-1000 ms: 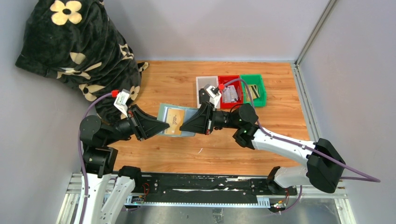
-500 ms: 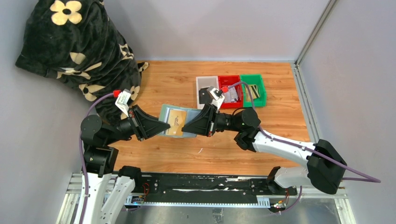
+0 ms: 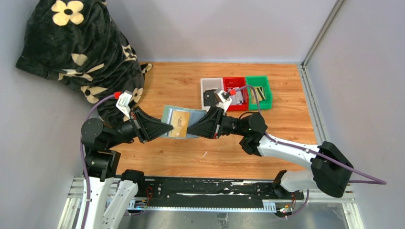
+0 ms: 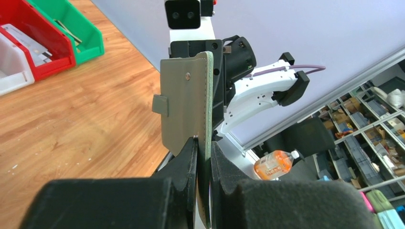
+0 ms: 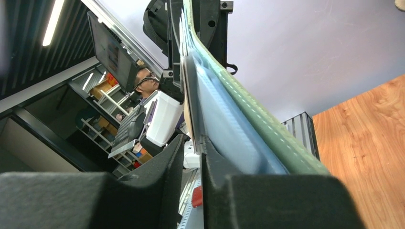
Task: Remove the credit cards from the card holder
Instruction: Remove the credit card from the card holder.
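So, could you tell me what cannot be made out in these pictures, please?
- Left wrist view: the card holder shows only its back, so its inside is hidden.
- Right wrist view: seen edge-on, so what, if anything, the right claw pinches is unclear.
- Top view: the red bin contents are too small.

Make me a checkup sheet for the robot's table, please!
Surface: wooden table.
Job's things: card holder open, held up between both arms; tan-gold card in its pocket.
Clutter: white bin, red bin, green bin at the back; flowered blanket far left.
Grippers: left gripper shut on the card holder's edge; right gripper at the tan-gold card's edge, grip unclear.
Cables: purple cable looping off each arm.
Surroundings: grey walls; shelves beyond.
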`<state>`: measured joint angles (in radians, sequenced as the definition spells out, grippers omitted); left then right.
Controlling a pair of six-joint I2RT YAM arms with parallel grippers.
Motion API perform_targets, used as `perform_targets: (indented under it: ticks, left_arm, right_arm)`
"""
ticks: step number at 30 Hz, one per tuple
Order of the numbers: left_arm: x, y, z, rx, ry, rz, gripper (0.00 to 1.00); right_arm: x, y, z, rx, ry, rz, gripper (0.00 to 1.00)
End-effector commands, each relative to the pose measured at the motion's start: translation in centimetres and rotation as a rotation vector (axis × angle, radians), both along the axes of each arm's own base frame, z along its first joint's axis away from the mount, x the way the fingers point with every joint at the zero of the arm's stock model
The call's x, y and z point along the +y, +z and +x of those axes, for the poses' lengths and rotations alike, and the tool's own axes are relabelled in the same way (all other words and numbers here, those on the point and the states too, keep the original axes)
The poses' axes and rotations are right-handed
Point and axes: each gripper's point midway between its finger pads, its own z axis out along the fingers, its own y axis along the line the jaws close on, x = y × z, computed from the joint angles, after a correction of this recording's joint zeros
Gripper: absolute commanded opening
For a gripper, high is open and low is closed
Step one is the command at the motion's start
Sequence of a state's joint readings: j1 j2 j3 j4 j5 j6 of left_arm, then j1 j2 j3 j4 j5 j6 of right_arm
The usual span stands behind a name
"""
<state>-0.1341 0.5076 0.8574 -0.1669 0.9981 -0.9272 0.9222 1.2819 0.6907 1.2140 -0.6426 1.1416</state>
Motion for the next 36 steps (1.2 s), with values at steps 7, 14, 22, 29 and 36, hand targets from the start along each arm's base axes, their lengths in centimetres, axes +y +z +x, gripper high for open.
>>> perform_targets:
  ticks: [7,14,22,29,36]
  left_arm:
    - [0.1,0.8,-0.7,-0.065,0.003,0.005,0.05]
    - [0.1,0.8,-0.9,-0.067,-0.006,0.006,0.06]
    - [0.1,1.6,-1.1,-0.075,-0.005,-0.013,0.11]
    - [0.1,1.6,-1.0,-0.071,-0.006,-0.015,0.17]
    - [0.1,1.4,-1.0,-0.07,-0.007,-0.015,0.22]
  right_arm:
    - [0.7,2.6,0.8,-0.07,-0.03,-0.004,0.27]
    - [0.8,3.1,0.8,-0.053,-0.008,0.03,0.0]
    - [0.0,2.5,0.6,-0.036,-0.011,0.06,0.0]
    - [-0.2,1.8,0.4,-0.031,-0.014,0.042,0.0]
    - [-0.1,1.7,0.4,-0.023,-0.005,0.042,0.0]
